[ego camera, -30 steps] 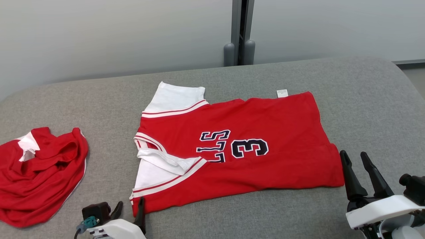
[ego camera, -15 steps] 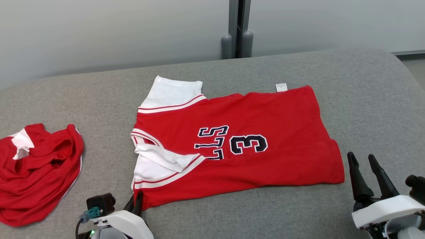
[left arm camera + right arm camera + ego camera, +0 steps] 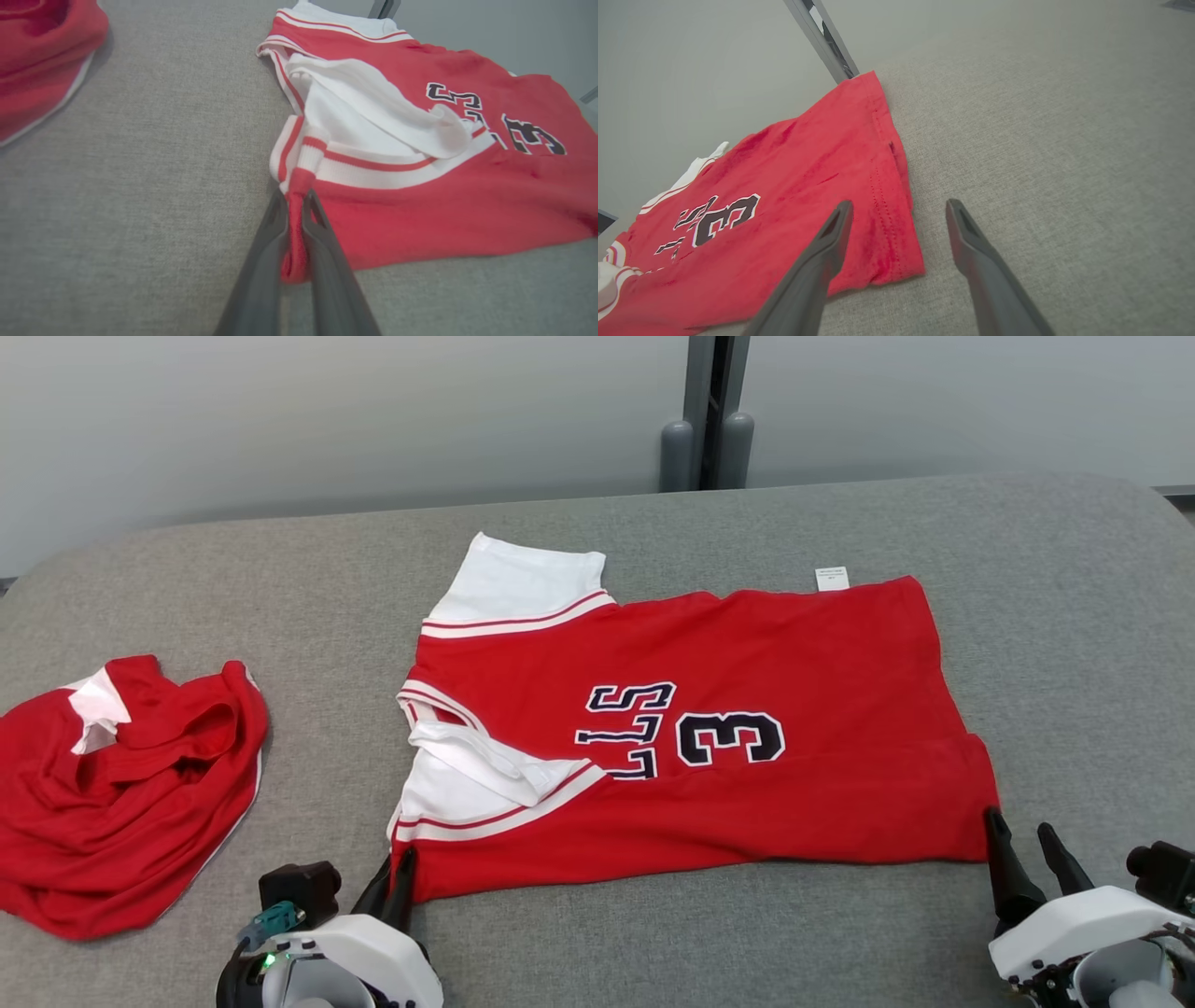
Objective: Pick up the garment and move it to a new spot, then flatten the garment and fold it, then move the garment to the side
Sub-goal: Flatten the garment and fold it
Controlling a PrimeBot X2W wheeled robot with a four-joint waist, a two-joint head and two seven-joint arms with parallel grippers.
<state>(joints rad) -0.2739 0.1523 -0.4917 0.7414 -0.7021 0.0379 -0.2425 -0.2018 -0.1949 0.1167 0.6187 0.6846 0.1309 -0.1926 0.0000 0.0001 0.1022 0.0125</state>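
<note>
1. Since a second ago the left gripper [image 3: 294, 198] has gone from spread to pinched shut on the near sleeve-side corner of the garment [image 3: 709, 709]. The head camera has also shifted, so the cloth's apparent drift is not a move.
2. Location: the garment lies spread out mid-way across the grey padded surface [image 3: 280, 579], number uppermost, neck end toward the robot's left and hem toward its right. The white shoulder panel near the left grip is rumpled and turned over.
3. The right gripper [image 3: 899, 205] stands wide open and holds nothing. It straddles the near hem corner, one finger above the cloth and the other above bare surface.
4. Judgement: the step in hand is securing both near corners. The right jaws should settle lower and close over the full hem thickness before either arm rises.
5. Judgement: the left hold is a narrow bunch, so both arms should lift level and at one pace to avoid dragging.
6. A second red garment [image 3: 121, 793] lies well apart to the left and should be kept clear of.
</note>
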